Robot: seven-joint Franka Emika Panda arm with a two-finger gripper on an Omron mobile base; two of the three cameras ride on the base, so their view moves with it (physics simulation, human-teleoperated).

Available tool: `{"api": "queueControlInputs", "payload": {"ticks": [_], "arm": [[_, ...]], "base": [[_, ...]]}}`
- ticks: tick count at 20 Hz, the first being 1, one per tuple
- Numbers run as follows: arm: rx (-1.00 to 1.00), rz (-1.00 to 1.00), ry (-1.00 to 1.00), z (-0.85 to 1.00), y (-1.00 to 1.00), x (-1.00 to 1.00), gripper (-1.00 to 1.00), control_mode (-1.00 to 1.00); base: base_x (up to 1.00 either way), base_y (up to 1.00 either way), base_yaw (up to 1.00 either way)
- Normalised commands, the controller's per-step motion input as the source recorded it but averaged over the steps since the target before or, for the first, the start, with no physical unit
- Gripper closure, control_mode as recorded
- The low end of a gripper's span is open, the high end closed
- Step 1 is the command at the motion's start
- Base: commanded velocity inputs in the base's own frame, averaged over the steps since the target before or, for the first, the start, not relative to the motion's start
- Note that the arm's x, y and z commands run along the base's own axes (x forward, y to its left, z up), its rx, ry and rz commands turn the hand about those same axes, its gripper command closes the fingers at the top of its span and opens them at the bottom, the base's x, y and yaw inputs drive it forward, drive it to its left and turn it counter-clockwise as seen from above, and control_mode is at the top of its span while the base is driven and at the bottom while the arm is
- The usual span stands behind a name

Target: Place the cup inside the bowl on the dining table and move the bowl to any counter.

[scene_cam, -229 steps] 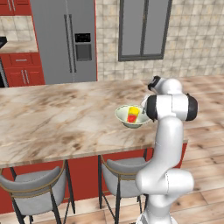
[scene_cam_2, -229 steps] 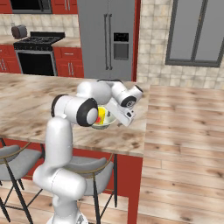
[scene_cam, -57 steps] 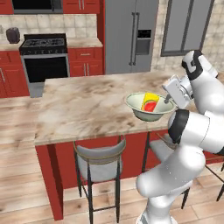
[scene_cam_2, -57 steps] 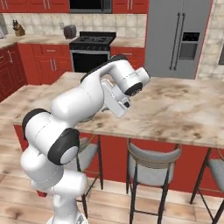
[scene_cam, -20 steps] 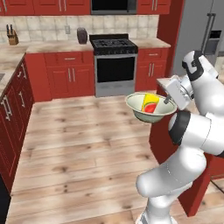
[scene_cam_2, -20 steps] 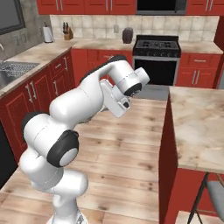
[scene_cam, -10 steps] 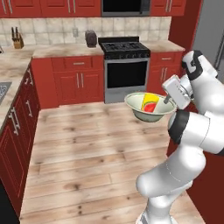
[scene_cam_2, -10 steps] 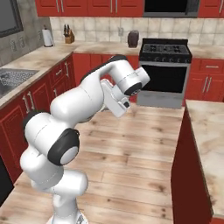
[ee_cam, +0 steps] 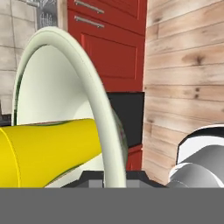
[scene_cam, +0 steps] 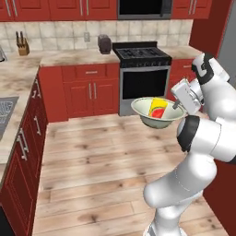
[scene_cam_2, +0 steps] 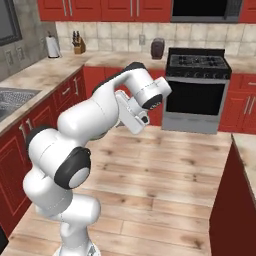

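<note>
The bowl [scene_cam: 158, 113] hangs in mid-air over the wooden floor [scene_cam: 101, 156], carried at chest height by the arm, and the cup [scene_cam: 157, 108] stands roughly upright inside it, yellow with a red mark, its body leaning against the bowl's inner wall. In the hand view the bowl's pale rim [ee_cam: 94, 96] arcs up through the middle with the yellow cup [ee_cam: 48, 151] standing inside it. The gripper [scene_cam: 177, 105] is pinching the bowl's rim at the right-hand edge, its jaws pressed close on the thin wall. No brand or readable writing shows on either piece; the red patch on the cup is too small to read as a label. Behind the bowl stand the stove [scene_cam: 143, 76] and the counter [scene_cam: 69, 57] over red cabinets, with a knife block [scene_cam: 21, 45] and a dark jar [scene_cam: 104, 43] on top; a sink [scene_cam_2: 15, 95] is set into the side run. Compared with half a second ago the whole kitchen has slid sideways in both base views, so the base has turned or driven on; the stove now sits more directly behind the bowl, while the bowl, cup and grip look unchanged relative to the arm
</note>
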Motion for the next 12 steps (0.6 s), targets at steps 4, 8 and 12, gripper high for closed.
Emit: {"api": "queueControlInputs", "payload": {"ticks": [4,8,12], "arm": [[0.00,0.00,0.00,0.00,0.00,0.00,1.00,1.00],[0.00,0.00,0.00,0.00,0.00,0.00,1.00,1.00],[0.00,0.00,0.00,0.00,0.00,0.00,1.00,1.00]], "base": [[0.86,0.29,-0.01],[0.95,0.17,-0.01],[0.88,0.22,-0.01]]}}
